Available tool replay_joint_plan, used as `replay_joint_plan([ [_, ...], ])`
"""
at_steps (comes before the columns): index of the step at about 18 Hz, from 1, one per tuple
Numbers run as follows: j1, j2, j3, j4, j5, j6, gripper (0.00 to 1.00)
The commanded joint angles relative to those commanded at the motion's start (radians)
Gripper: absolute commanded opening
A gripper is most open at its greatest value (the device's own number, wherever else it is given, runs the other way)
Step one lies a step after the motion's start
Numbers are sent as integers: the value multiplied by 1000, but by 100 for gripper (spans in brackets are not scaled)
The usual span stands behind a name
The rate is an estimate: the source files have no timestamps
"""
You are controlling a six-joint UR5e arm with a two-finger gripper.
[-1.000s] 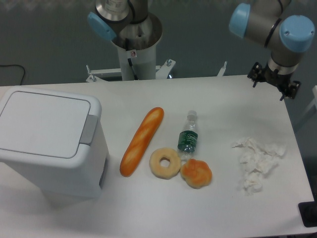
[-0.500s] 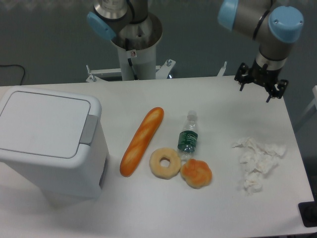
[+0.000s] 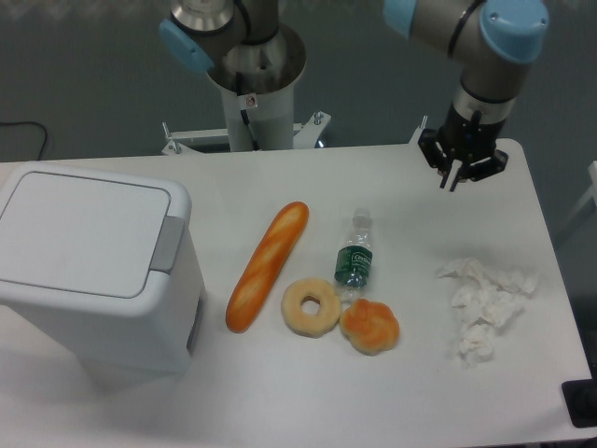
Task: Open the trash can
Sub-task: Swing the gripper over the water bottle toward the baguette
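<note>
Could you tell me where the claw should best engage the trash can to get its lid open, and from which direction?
Aim for the grey push-tab on the right edge of the trash can, probably coming down from above. The lid lies flat and shut, flush in its rim with no lip to pinch, so pressing the tab looks better than gripping. The claw hangs far right over the table, away from it.

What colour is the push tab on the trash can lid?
Grey, on the white trash can; the fixed camera shows the push tab clearly.

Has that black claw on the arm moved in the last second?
Yes. The gripper has shifted left along the table's far edge, toward the trash can.
</note>
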Motion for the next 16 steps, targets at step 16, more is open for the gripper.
replay_joint_plan([
  [16,-166,58,37,-6,-137,-355,9],
])
